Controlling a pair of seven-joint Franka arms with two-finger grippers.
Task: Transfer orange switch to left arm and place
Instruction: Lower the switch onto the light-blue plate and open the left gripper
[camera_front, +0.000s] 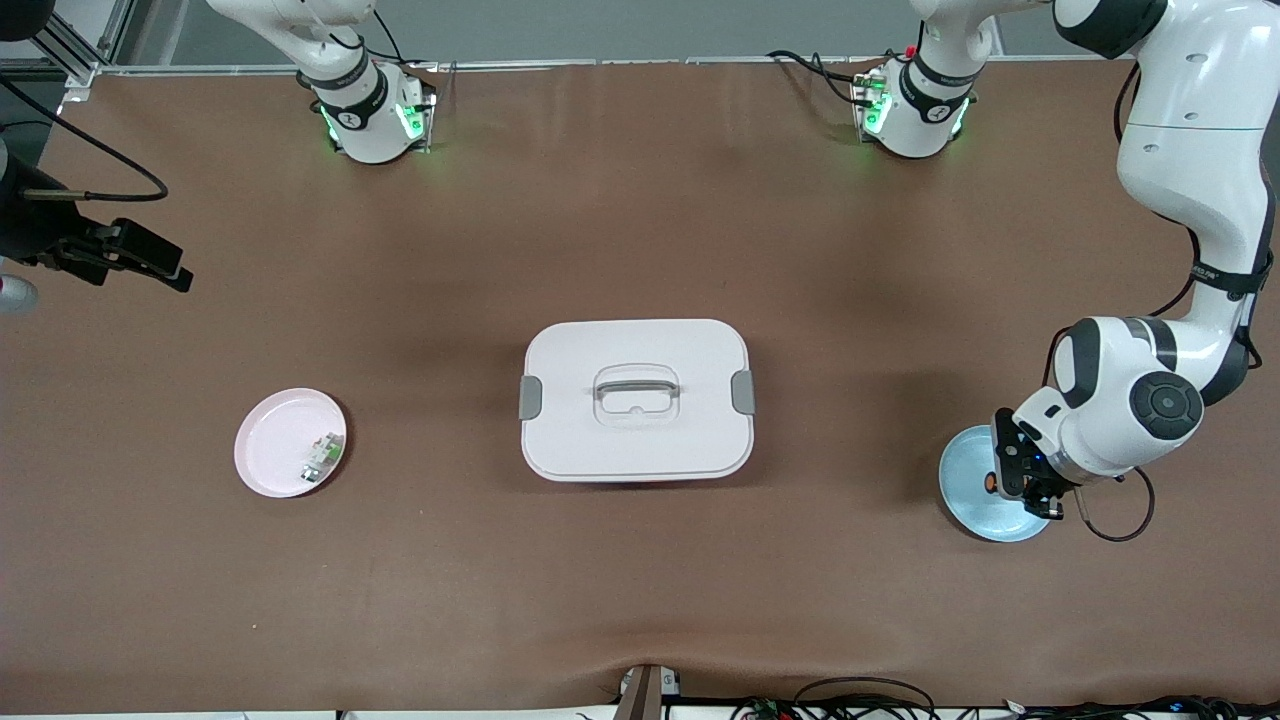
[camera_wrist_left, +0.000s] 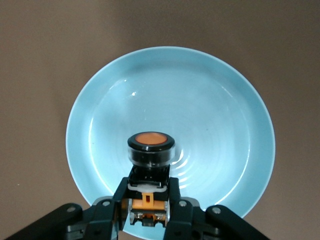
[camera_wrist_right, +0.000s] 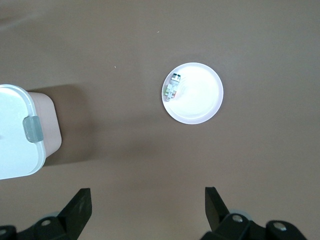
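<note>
I see brown table (camera_front: 640, 580), white box (camera_front: 637, 400) frame center. My left gripper (camera_wrist_left: 148, 200) clamps the orange switch (camera_wrist_left: 150, 150) over the blue plate (camera_wrist_left: 225, 125), lower right of front view. Right gripper (camera_wrist_right: 145, 210) fingers wide apart, empty, above pink plate (camera_wrist_right: 197, 97).

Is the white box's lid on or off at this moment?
On. The lid sits flush on the box, both grey side latches lie against its ends, and the handle lies flat in its recess.
</note>
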